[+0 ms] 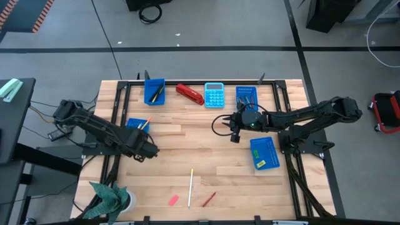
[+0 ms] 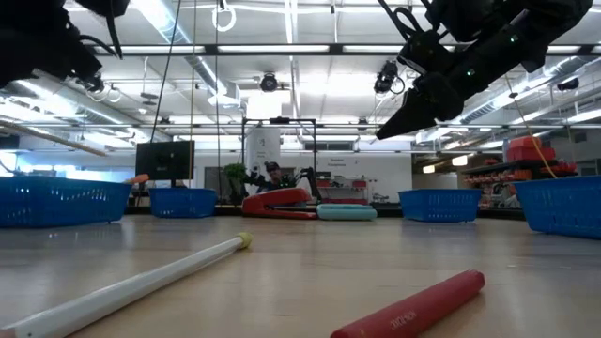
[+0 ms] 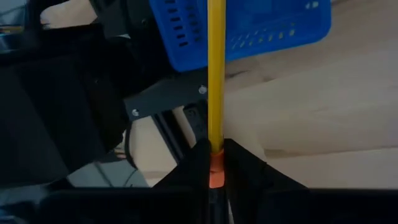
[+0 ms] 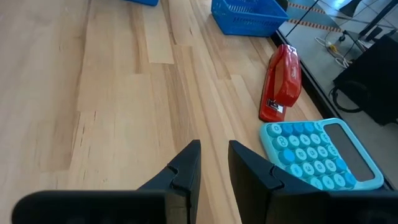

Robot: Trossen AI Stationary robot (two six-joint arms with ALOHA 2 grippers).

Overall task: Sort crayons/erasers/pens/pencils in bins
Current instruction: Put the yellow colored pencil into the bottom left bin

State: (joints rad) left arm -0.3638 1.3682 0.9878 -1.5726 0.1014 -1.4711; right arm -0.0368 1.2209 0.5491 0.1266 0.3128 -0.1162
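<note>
The left end effector [image 1: 147,152] is raised over the wooden slatted tabletop [image 1: 187,137], its fingers clamped on the orange end of a long thin yellow pencil [image 3: 216,74], beside a small blue perforated plastic bin [image 1: 135,124] at the left edge. The right end effector [image 1: 234,125] stretches toward the tabletop's middle, raised, fingers narrowly apart and holding nothing, near a light-blue calculator [image 4: 323,152] and red stapler [image 4: 281,81]. A white pencil [image 1: 190,187], a red crayon [image 1: 208,199] and a pink eraser [image 1: 174,200] lie near the front edge
</note>
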